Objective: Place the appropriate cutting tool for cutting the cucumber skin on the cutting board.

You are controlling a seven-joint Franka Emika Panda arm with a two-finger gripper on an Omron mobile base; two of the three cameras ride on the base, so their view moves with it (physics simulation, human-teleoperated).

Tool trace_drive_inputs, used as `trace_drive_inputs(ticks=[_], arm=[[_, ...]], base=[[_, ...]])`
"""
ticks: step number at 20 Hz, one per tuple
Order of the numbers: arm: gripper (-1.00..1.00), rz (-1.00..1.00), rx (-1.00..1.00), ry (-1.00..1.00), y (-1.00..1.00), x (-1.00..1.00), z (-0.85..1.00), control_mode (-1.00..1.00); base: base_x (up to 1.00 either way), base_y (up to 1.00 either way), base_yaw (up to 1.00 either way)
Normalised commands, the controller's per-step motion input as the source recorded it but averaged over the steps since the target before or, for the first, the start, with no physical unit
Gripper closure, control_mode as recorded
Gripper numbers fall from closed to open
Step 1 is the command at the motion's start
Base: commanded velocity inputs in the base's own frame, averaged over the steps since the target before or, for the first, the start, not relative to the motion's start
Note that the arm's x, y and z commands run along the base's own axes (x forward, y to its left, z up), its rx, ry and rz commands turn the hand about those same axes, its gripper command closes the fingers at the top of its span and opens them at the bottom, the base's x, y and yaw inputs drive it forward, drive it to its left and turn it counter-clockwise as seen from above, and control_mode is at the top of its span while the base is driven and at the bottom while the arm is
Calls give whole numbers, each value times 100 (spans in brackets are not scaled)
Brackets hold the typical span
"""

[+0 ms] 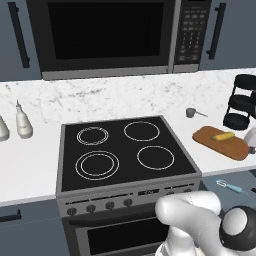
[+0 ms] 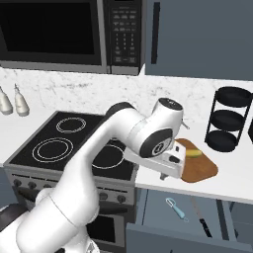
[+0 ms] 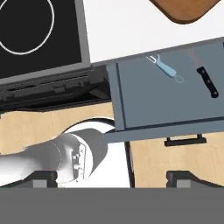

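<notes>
The peeler point(image 3: 166, 68) lies in the open drawer point(image 3: 148, 100) below the cutting board point(image 3: 186, 9), beside a knife point(image 3: 206, 81), its length slanting across the drawer; the gripper point(image 3: 113, 179), fingers apart, hovers above, empty.

We are in a simulated home kitchen. A black four-burner stove point(image 1: 127, 150) with front knobs sits in a white marble-look counter point(image 1: 30, 165), under a built-in microwave point(image 1: 125, 35) flanked by grey-blue cabinets point(image 2: 197, 37). Beyond the jaws, in the hand view, an open drawer point(image 3: 166, 98) holds a peeler point(image 3: 167, 69) and a knife point(image 3: 206, 81). A wooden cutting board point(image 1: 222, 143), two bottles point(image 1: 22, 122) and a black tiered rack point(image 2: 228, 118) stand on the counter.
</notes>
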Motion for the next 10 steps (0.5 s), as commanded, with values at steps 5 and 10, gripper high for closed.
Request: trace_drive_inputs(ticks=[5, 10], arm=[[-100, 5, 0, 0, -98, -7, -90, -100], [-100, 8, 0, 0, -62, 0, -81, -100]], base=[[0, 0, 0], [0, 0, 0]])
